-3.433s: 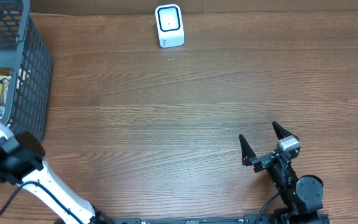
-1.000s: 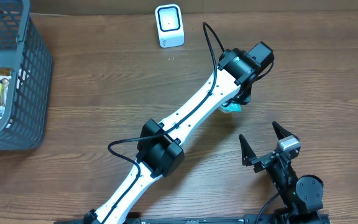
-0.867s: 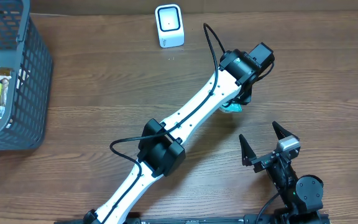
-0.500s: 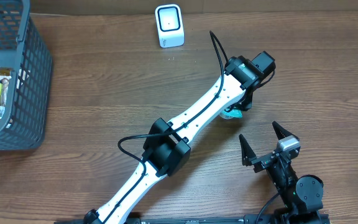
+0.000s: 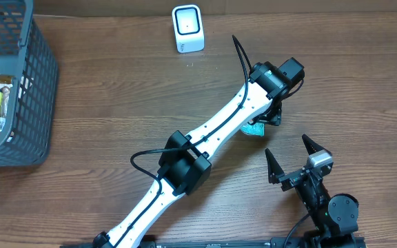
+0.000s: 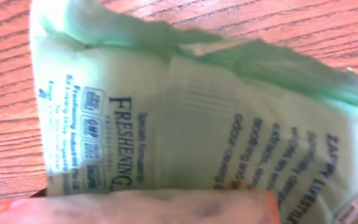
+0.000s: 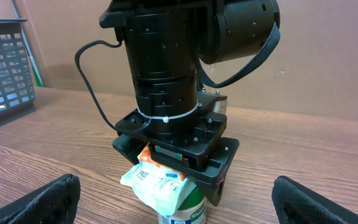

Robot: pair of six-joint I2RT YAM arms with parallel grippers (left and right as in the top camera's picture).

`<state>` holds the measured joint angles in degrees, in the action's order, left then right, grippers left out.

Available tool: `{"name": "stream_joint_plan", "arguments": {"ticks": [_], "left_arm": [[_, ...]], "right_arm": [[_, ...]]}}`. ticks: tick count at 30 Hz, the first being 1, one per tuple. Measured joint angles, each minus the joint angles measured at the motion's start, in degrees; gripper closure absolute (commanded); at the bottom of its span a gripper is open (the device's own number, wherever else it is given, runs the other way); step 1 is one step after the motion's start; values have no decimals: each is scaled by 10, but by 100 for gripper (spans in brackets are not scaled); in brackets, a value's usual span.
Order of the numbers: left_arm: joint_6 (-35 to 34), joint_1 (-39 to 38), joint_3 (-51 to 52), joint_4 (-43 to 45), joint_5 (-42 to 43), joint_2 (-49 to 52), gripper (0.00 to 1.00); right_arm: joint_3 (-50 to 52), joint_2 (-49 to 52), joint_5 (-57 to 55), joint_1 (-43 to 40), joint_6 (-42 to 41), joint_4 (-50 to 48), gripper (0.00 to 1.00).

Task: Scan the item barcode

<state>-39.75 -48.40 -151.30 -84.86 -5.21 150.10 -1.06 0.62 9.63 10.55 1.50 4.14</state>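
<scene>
Handover: left fingers (image 7: 219, 175) over the packet (image 5: 253, 129), grip unclear; right fingers (image 5: 272, 167), apart, should carry it to the scanner (image 5: 187, 27).

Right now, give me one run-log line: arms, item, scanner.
left gripper: over green packet, grip unclear | right gripper: open, empty | barcode scanner: far side, apart from packet

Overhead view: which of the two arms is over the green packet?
The left arm, white, stretched across the table, wrist above the green packet; the right gripper sits apart, fingers spread, empty.
</scene>
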Motion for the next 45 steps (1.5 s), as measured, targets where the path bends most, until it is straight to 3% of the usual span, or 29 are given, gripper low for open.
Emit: {"name": "stream_joint_plan", "arguments": {"ticks": [2, 14, 24, 31, 34, 36, 43, 45], "left_arm": [[8, 0, 0, -2, 3, 0, 0], [43, 0, -48, -19, 0, -11, 0], [163, 0, -56, -35, -6, -42, 0], [193, 0, -52, -36, -6, -42, 0], [195, 0, -37, -24, -6, -42, 21], [201, 0, -23, -15, -6, -42, 28], [205, 0, -17, -6, -6, -42, 37], [205, 0, -17, -6, -6, -42, 28]], "right_arm": [[0, 0, 0, 0, 0, 0, 0], [0, 0, 0, 0, 0, 0, 0], [0, 0, 0, 0, 0, 0, 0], [0, 0, 0, 0, 0, 0, 0], [0, 0, 0, 0, 0, 0, 0], [0, 0, 0, 0, 0, 0, 0], [0, 0, 0, 0, 0, 0, 0], [0, 0, 0, 0, 0, 0, 0]]}}
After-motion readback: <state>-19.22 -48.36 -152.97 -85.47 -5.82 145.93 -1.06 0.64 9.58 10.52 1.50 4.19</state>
